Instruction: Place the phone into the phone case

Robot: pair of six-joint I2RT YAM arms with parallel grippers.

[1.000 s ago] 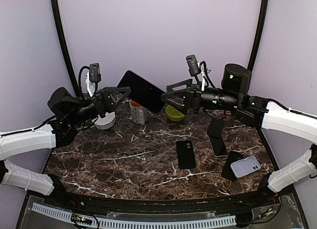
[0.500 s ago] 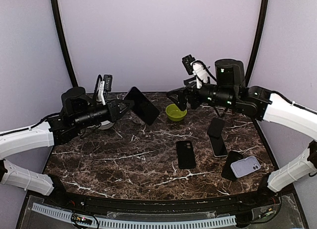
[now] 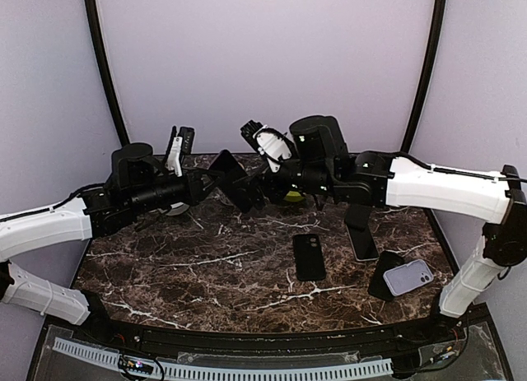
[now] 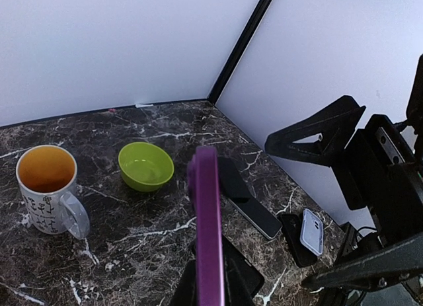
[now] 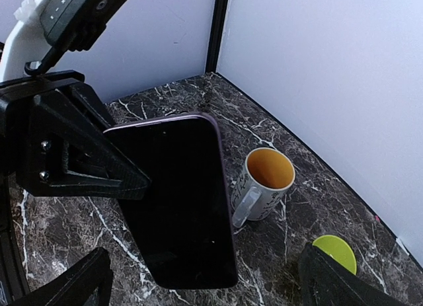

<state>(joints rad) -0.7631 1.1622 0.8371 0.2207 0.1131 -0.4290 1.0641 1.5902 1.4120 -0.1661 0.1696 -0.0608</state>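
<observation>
The left gripper (image 3: 216,178) clamps the phone (image 5: 178,207) upright above the marble table (image 3: 165,266), while the right gripper (image 3: 265,180) faces its screen, jaws spread wide.

The marble table (image 3: 206,266) carries a mug (image 4: 46,197), green bowl (image 4: 145,165), black phone (image 3: 309,256) and lilac phone case (image 3: 408,276).

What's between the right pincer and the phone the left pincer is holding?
Nothing: in the right wrist view only open air separates the open right pincer from the phone in the left pincer.
</observation>
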